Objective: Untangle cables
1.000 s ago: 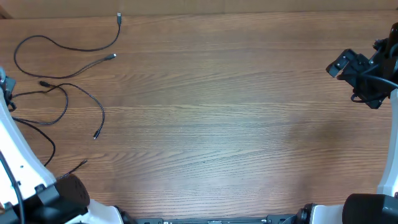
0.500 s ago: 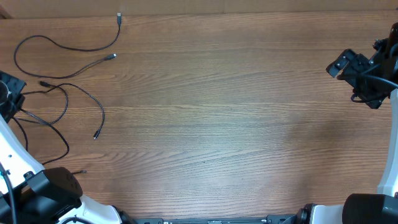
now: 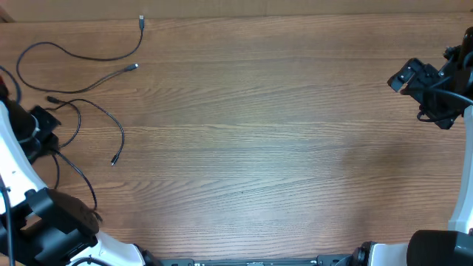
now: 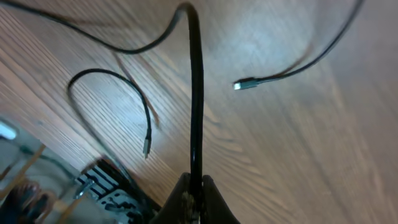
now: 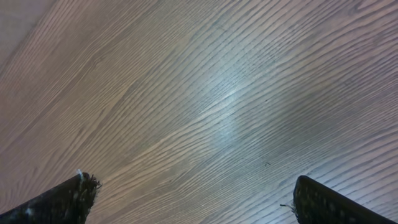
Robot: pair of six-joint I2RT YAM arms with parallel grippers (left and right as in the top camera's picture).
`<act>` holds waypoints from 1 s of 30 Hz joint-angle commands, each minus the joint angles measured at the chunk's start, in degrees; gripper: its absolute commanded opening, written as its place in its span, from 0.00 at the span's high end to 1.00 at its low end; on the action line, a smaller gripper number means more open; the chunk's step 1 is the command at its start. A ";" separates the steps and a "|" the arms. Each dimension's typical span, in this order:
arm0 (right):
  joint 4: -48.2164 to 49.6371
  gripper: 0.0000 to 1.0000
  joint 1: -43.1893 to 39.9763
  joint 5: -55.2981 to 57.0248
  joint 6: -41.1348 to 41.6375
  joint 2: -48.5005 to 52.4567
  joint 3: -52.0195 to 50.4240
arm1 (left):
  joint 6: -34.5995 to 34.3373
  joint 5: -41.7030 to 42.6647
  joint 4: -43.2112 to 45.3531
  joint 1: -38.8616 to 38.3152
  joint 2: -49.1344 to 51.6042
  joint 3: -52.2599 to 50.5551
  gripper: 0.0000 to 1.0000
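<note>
Jaws of the left gripper [image 4: 194, 200] are pinched shut on one black strand [image 4: 196, 93]. The right gripper [image 5: 193, 193] has its jaws spread wide and empty, at 3 o'clock on the table [image 3: 259, 133]. The cables [image 3: 122, 134] lie as loose loops at 9 to 10 o'clock, with some crossing near the left gripper. They look light, limp and thin, so they will likely drag and flop rather than hold shape. Best grip is mid-strand or just behind a plug [image 4: 245, 84], not on the metal tip.
</note>
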 commanded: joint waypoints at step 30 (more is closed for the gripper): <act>0.28 0.00 -0.02 0.37 -0.20 0.09 0.48 | -7.15 8.33 18.71 -0.17 0.09 -29.05 0.80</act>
